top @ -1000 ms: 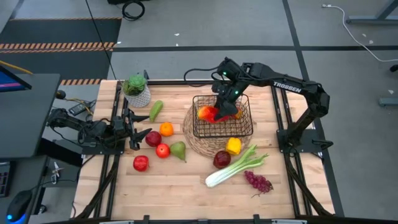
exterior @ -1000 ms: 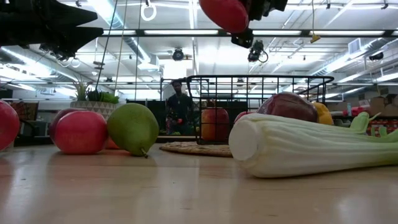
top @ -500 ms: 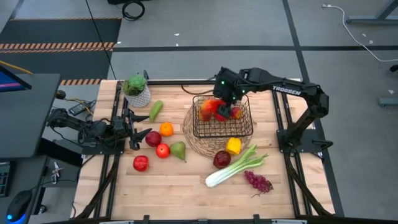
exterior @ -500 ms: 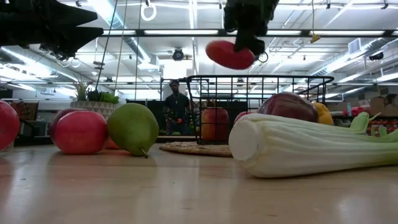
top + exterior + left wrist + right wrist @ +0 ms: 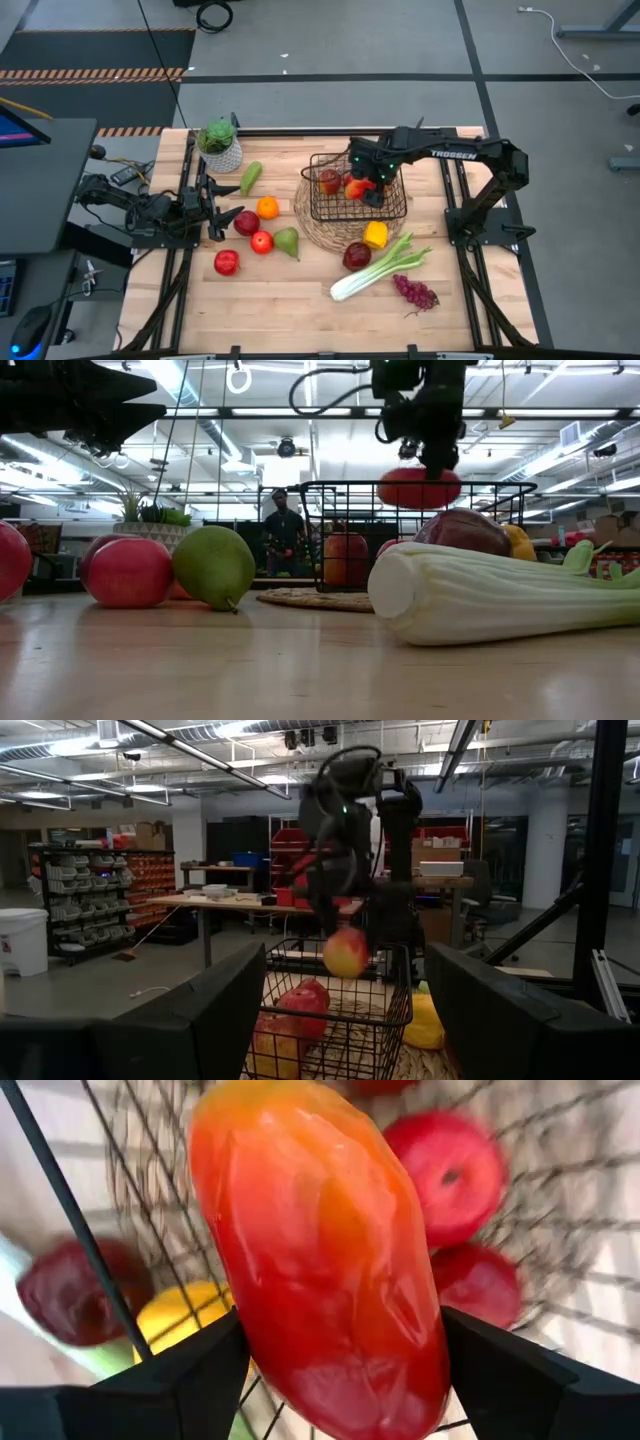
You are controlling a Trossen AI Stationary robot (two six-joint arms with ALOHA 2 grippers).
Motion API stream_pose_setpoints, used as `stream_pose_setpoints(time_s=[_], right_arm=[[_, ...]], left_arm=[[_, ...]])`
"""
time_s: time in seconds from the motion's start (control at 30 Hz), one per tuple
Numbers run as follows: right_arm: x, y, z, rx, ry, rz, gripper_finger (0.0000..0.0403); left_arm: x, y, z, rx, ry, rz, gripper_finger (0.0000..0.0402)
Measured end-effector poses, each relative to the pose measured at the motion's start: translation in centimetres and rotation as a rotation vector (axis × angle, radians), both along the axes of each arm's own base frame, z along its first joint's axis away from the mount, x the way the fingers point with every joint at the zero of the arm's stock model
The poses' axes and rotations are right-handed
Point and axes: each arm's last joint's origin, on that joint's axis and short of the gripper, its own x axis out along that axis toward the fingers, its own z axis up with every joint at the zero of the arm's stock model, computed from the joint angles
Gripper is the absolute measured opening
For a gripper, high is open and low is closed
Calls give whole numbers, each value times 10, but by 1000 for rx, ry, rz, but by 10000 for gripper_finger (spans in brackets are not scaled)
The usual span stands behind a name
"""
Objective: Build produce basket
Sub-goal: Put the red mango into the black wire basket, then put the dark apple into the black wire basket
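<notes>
On the table's left side the left gripper (image 5: 218,205) is held raised with its fingers spread and nothing between them, close by a dark red apple (image 5: 246,223), an orange (image 5: 267,208), a green pear (image 5: 287,241) and two more red apples (image 5: 262,242) (image 5: 226,263); it is the nearer arm for that loose cluster, with the potted plant (image 5: 220,143) just behind it. Toward the middle, the black wire basket (image 5: 396,209) sits on a round woven mat (image 5: 305,222) and already holds red apples (image 5: 450,1172). The right gripper (image 5: 373,178) hangs right over the basket's opening, pinching a red-orange mango (image 5: 320,1260) between its fingers; in the low view the mango (image 5: 418,487) lies at the level of the top rim, its long axis roughly level. So the target lies straight below, and the wire walls on each side leave modest room, I judge. Further right and nearer the front edge lie a yellow pepper (image 5: 375,234), another dark apple (image 5: 357,256), celery (image 5: 375,267) and purple grapes (image 5: 415,292), all outside the basket, on the right arm's side
</notes>
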Motion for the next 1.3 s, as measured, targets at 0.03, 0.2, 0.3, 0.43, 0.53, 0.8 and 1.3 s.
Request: stream_pose_setpoints(time_s=[0.03,0.2,0.3,0.43,0.53,0.8,1.3], right_arm=[[-1,0,-3,9,9,-2,313],[-6,2,-17,69,57,-28,313],[-8,3,-18,87,83,-27,314],[-8,3,-18,87,81,-27,314],[-9,3,-18,90,92,-30,314],[-11,3,-18,99,111,-58,315],[-14,3,-17,103,145,-85,367]], left_arm=[[0,0,0,0,0,0,282],[0,0,0,0,0,0,282],[0,0,0,0,0,0,282],[0,0,0,0,0,0,282],[0,0,0,0,-1,0,282],[0,0,0,0,0,0,282],[0,0,0,0,0,0,282]])
